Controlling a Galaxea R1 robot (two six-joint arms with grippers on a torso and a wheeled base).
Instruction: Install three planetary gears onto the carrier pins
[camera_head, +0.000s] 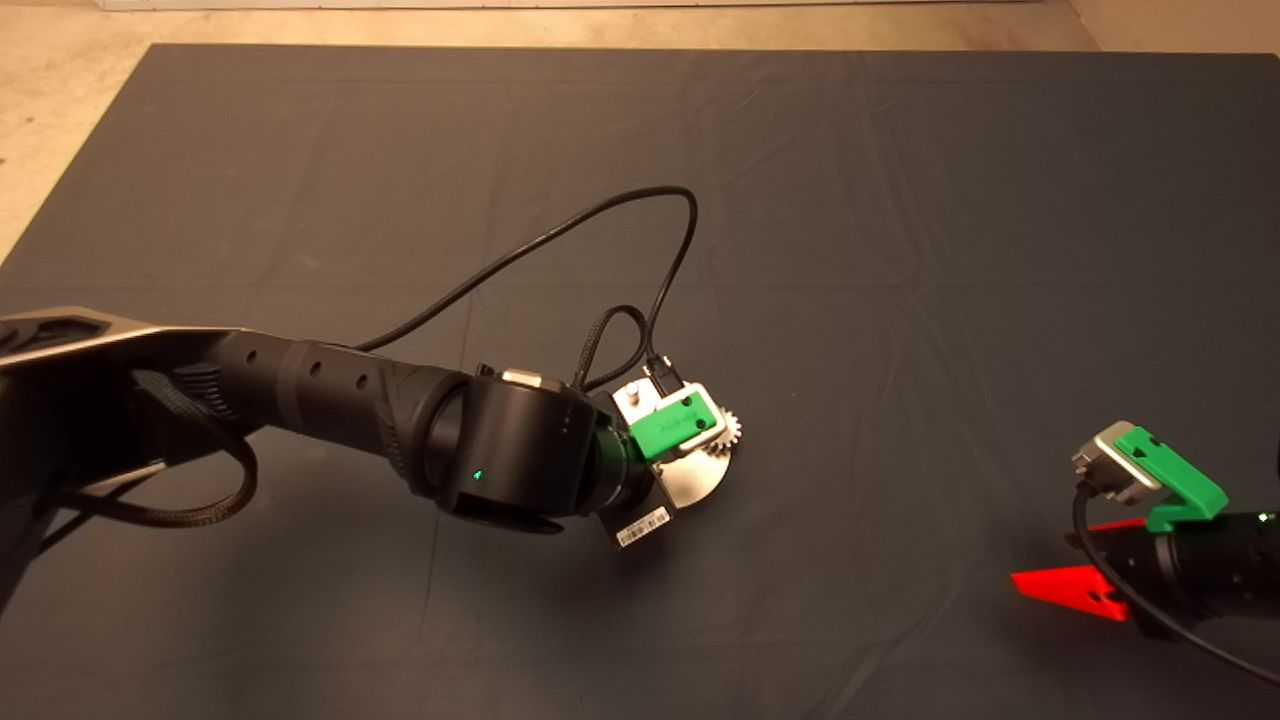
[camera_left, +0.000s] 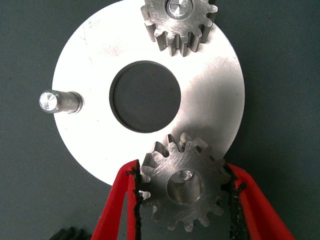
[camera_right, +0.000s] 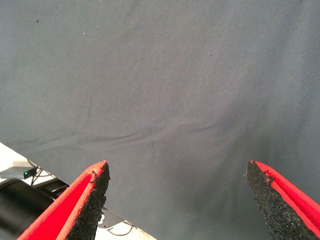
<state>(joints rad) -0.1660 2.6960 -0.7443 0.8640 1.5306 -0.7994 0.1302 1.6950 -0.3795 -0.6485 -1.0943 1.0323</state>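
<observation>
The dark mat (camera_head: 900, 250) fills the head view, and the left arm (camera_head: 330, 400) is seen reaching in from nine o'clock toward its centre. The right gripper (camera_head: 1075, 560) is parked at the four o'clock edge of the mat, its fingers spread wide over bare cloth, well apart from the work.

In the left wrist view, the flat silver disc (camera_left: 210, 105) is shown with its large centre hole. Of the carrier pins, one bare pin (camera_left: 59, 101) stands at nine o'clock on the disc. A seated gear (camera_left: 177, 22) is found at twelve o'clock, its pin tip showing through the bore. A third gear is not seen in any view.

The left gripper (camera_left: 184, 192) is closed on a second gear (camera_left: 184, 186), which is clamped by the teeth between the two red fingers (camera_left: 122, 200) at the disc's six o'clock rim. The tip of a pin is glimpsed inside the bore, slightly toward twelve o'clock of the bore's centre. Whether the gear is already partly down the pin cannot be told.

The coming move is judged to turn on that offset: the bore axis and the pin axis both run upright, and they must be brought into line before the gear is lowered. The left arm is clearly the nearer one.
</observation>
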